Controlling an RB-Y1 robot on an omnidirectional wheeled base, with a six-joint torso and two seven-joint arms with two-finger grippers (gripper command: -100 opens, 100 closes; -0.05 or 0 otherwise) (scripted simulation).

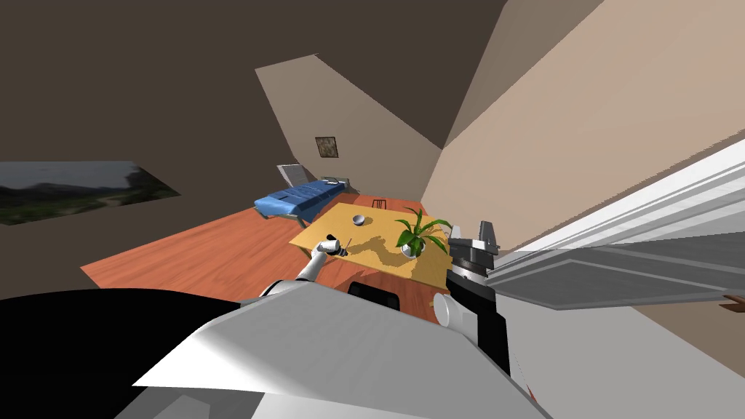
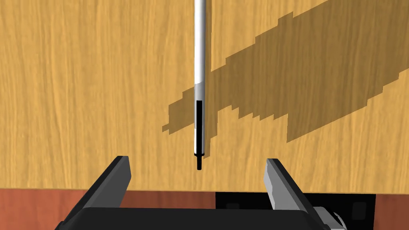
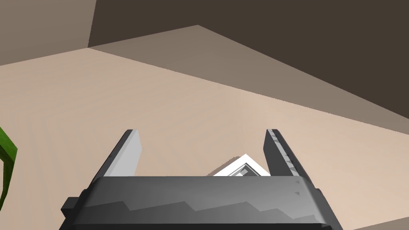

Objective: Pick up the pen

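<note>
While the left gripper point(image 2: 195, 161) hangs released, a slim white black-tipped pen point(image 2: 199, 60) lies mid-frame on the yellow wooden counter point(image 2: 80, 80).

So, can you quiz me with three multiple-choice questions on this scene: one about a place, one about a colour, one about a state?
1. Where is the pen? A: on a shelf. B: on the wooden table. C: in a drawer.
2. The pen's colour? A: white-grey with a black strip. B: red. C: green.
3. The left tool is? A: shut on the pen. B: shut, empty. C: open.
Answers: B, wood grain lies under it; A, its barrel shows so; C, its fingers stand wide apart, touching nothing.
</note>
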